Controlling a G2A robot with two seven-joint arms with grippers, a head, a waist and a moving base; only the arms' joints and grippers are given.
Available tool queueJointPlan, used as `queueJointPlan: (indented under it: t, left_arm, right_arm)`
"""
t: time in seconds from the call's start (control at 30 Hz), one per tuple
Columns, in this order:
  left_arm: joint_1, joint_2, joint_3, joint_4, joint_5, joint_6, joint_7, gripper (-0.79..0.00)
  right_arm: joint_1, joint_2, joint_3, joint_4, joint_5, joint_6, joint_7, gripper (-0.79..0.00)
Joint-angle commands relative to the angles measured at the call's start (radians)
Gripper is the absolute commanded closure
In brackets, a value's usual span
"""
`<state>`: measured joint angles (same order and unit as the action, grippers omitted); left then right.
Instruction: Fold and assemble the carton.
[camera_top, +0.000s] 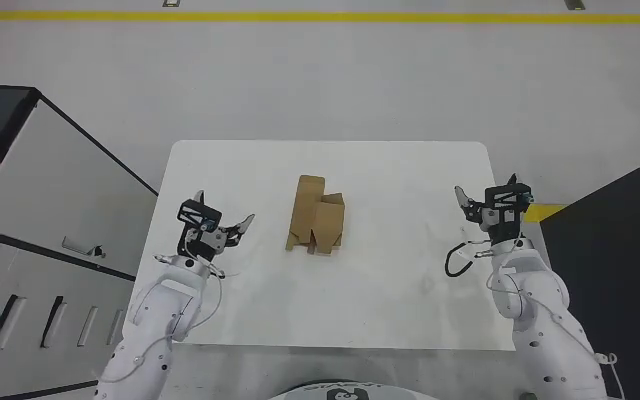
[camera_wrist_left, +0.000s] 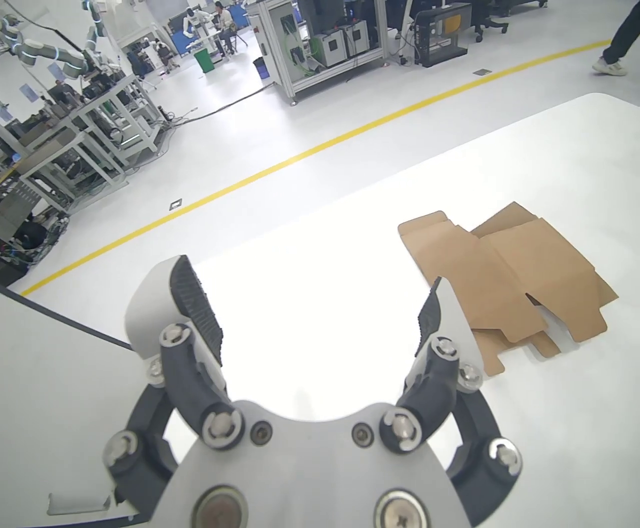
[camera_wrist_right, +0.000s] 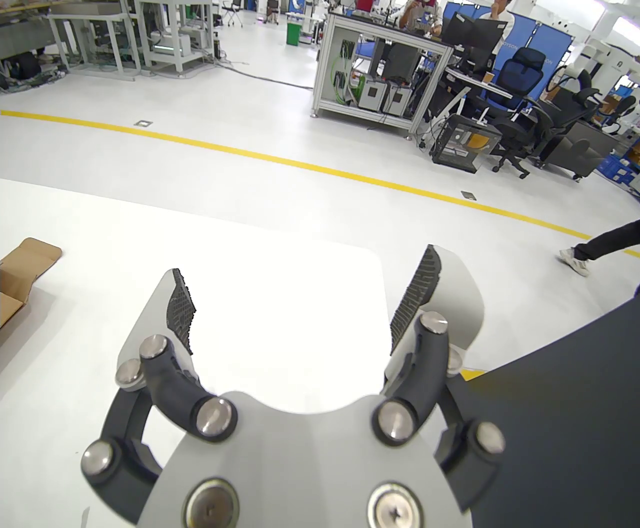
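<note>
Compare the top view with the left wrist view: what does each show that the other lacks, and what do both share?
Top view adds: the right pincer, open near a table edge, and the table's whole outline. Left wrist view adds: the ribbed pads of the open left pincer, and workshop racks behind. Shared: the flat brown carton lying on the white table, the left pincer, the yellow floor line.

Bright even light; the table glares white between my jaws, the carton near them casts soft shadow.
</note>
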<state>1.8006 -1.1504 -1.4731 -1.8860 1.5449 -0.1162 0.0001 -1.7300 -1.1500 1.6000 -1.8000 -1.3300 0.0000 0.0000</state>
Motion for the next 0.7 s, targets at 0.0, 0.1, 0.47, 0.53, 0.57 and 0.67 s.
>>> queueJointPlan:
  t: [0.0,0.1,0.47,0.53,0.57,0.67]
  left_arm:
    - [0.005,-0.003,0.054,-0.004,0.037,-0.016,0.002,-0.785]
    - [-0.006,-0.010,0.130,0.008,0.094,0.004,-0.010,-0.785]
    - [-0.038,-0.023,0.217,0.043,0.138,0.066,-0.034,-0.785]
    - [-0.039,-0.024,0.217,0.044,0.135,0.066,-0.030,-0.785]
    - [-0.040,-0.024,0.219,0.047,0.133,0.067,-0.026,-0.785]
    - [-0.044,-0.028,0.262,0.050,0.172,0.062,-0.028,-0.785]
  right_arm:
    - [0.000,0.000,0.000,0.000,0.000,0.000,0.000,-0.785]
    - [0.000,0.000,0.000,0.000,0.000,0.000,0.000,-0.785]
    - [0.000,0.000,0.000,0.000,0.000,0.000,0.000,-0.785]
    - [0.000,0.000,0.000,0.000,0.000,0.000,0.000,-0.785]
    - [0.000,0.000,0.000,0.000,0.000,0.000,0.000,-0.785]
    - [0.000,0.000,0.000,0.000,0.000,0.000,0.000,-0.785]
